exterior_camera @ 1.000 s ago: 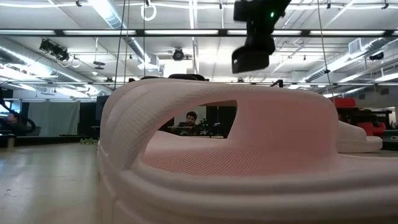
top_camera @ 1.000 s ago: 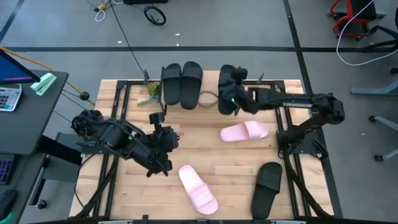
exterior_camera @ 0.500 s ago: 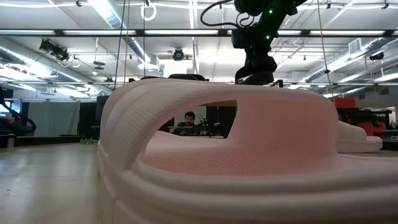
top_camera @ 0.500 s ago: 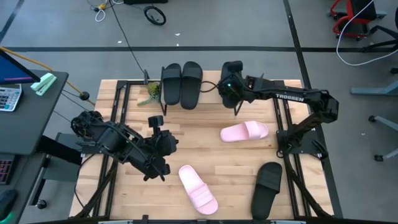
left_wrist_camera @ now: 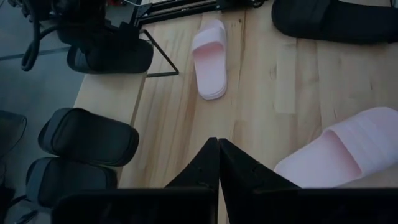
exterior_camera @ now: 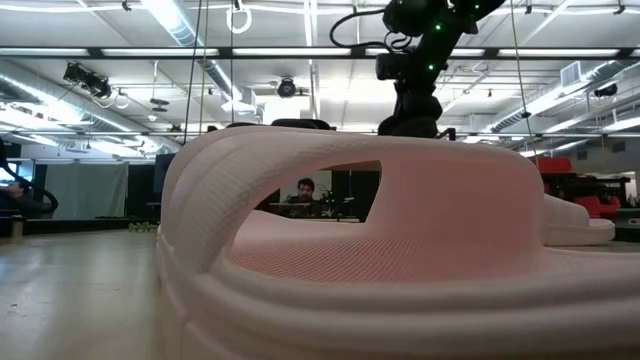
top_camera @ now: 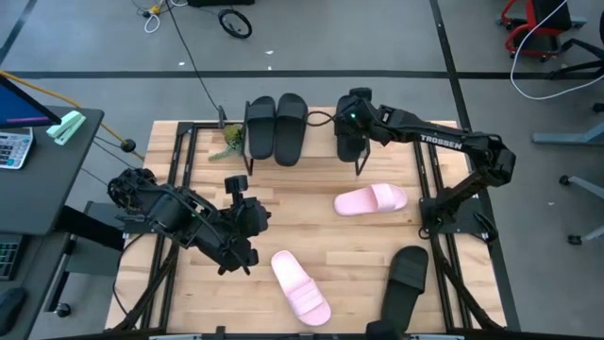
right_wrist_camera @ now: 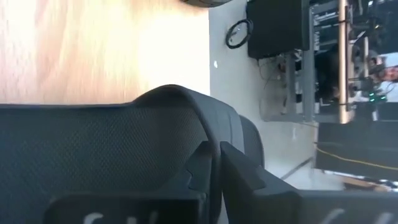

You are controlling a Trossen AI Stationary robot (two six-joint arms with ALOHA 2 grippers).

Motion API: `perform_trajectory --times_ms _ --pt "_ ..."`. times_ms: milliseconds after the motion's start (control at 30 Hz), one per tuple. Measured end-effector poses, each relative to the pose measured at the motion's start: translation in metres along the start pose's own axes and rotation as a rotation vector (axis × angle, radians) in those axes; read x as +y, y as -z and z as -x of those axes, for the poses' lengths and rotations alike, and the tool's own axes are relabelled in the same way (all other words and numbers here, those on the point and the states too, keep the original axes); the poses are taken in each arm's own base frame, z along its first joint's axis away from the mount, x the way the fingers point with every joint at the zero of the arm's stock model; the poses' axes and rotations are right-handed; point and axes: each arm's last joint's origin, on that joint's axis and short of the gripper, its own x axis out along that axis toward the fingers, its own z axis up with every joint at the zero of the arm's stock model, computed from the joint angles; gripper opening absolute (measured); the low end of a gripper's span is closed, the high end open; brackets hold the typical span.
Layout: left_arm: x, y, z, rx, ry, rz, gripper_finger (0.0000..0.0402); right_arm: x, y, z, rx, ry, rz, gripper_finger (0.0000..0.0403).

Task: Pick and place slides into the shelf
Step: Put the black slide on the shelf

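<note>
Left gripper [top_camera: 247, 260] hangs high over the slatted wooden tabletop [top_camera: 321, 236], fingers pressed together on nothing – parked beside the near pale pink rubber slide [top_camera: 300, 283], likely its next pick. Two black slides [top_camera: 276, 127] already sit paired on the low plank shelf [top_camera: 316, 146] at the far edge. Right gripper [top_camera: 351, 127] sets a third black slide [right_wrist_camera: 112, 155] beside them – fingers pinching its strap, release not evident.

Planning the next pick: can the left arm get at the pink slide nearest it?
Probably yes. The left gripper hangs beside that pink slide, jaws shut, with bare tabletop between them and nothing on top.
</note>
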Motion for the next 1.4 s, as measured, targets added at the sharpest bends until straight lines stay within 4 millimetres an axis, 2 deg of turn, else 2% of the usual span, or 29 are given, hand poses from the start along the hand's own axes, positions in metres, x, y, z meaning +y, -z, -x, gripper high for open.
perform_trajectory --times_ms 200,400,633,833,1000,1233,1400 --pt "0.0 0.0 0.0 0.0 0.0 0.001 0.0014 -0.005 0.006 -0.003 0.022 0.003 -0.025 0.0043" --pt "0.0 0.0 0.0 0.0 0.0 0.0 0.0006 -0.003 0.008 -0.003 0.047 -0.013 -0.056 0.0074" --pt "0.001 0.0 -0.001 0.001 -0.002 0.002 0.0023 0.001 0.003 0.0 0.024 -0.01 -0.041 0.012" --pt "0.001 0.0 -0.001 0.001 -0.002 0.003 0.0011 0.001 0.0 0.0 -0.01 -0.021 -0.045 0.0143" --pt "0.001 0.0 -0.001 0.001 -0.002 0.002 0.0006 0.001 -0.002 0.0 -0.056 -0.052 -0.052 0.0145" --pt "0.001 0.0 -0.001 0.001 -0.002 0.002 0.0023 -0.002 -0.004 0.0 -0.086 -0.033 -0.07 0.0137" --pt "0.001 0.0 -0.001 0.001 -0.002 0.002 0.0013 -0.003 -0.003 -0.001 -0.081 -0.03 -0.075 0.0099"
